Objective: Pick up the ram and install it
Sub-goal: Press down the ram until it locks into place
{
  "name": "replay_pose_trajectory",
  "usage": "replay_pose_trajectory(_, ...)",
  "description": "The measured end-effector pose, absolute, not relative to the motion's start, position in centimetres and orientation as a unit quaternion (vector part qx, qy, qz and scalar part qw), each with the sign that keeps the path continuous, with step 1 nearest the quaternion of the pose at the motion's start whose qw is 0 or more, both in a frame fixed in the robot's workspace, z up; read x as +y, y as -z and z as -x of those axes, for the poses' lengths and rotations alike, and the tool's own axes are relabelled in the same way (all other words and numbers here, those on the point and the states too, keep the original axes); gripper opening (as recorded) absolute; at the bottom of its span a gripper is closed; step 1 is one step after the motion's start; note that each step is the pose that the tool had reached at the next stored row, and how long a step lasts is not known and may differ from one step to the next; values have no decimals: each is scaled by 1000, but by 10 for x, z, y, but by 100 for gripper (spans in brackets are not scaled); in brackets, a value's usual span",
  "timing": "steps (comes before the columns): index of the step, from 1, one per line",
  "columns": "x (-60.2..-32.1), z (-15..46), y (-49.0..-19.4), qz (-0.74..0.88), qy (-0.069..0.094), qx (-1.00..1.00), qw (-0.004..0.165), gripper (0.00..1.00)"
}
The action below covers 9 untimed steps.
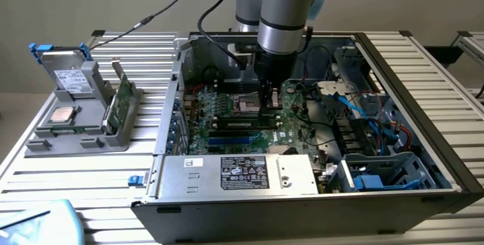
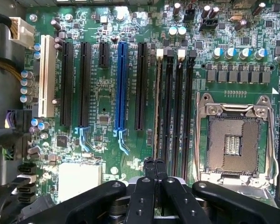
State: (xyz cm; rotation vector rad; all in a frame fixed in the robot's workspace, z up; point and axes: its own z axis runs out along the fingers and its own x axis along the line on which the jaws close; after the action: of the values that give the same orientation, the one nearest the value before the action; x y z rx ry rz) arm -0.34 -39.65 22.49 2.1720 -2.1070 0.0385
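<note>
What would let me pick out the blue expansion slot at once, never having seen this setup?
Start at the open computer case lying on the slatted table and look in at the green motherboard. In its row of long parallel slots sits the blue expansion slot. It is the only blue one: the black slots flank it on both sides, and the white slot lies further along.

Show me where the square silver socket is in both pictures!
Exterior view: the empty processor socket sits in the middle of the motherboard, inside the open computer case.
Wrist view: the socket lies beside the black memory slots, which separate it from the blue slot.
Shared landmark: the long blue expansion slot.
</note>
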Motion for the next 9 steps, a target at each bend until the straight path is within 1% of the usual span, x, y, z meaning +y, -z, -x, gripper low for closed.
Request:
replay_pose_trajectory(4, -396, 4, -226, -717, -12, -695, 56, 11)
replay_pose_trajectory(9, -396, 12, -234, -717, -12, -695, 57, 11)
